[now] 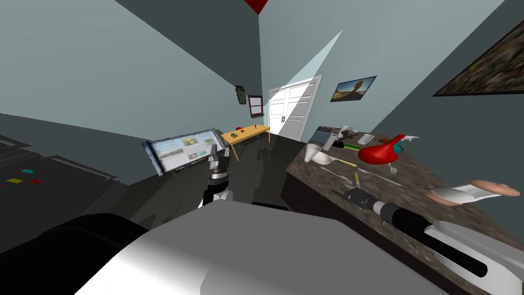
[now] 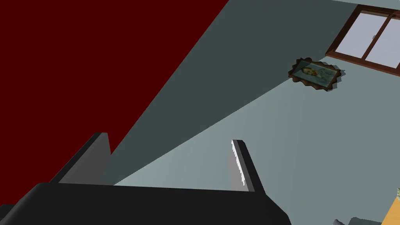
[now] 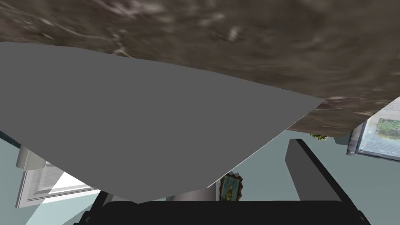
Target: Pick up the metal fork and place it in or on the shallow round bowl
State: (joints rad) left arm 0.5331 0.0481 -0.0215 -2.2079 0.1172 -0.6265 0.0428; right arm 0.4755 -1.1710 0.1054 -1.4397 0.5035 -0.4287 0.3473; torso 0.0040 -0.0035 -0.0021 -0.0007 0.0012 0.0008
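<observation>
- The right gripper (image 1: 344, 193) is hovering low over the near part of the brown speckled stone counter (image 1: 409, 179), with its 2 thin grey fingers standing apart and holding nothing.
- In the right wrist view, 1 finger (image 3: 308, 172) is rising beside a flat grey plane (image 3: 136, 129), with the mottled brown surface beyond.
- The slim silver metal fork (image 1: 393, 169) is lying flat on the counter, its tines showing just beside a glossy red jug-like vessel (image 1: 377, 153) and well apart from the right gripper.
- The shallow round white bowl (image 1: 319, 160) is sitting farther along the counter, just beside a white cup (image 1: 311, 152), with a yellow-handled utensil (image 1: 344, 163) resting in it.
- The left gripper (image 1: 218, 153) is hanging raised over the dark floor, away from the counter, its 2 fingers (image 2: 240, 164) spread and empty.
</observation>
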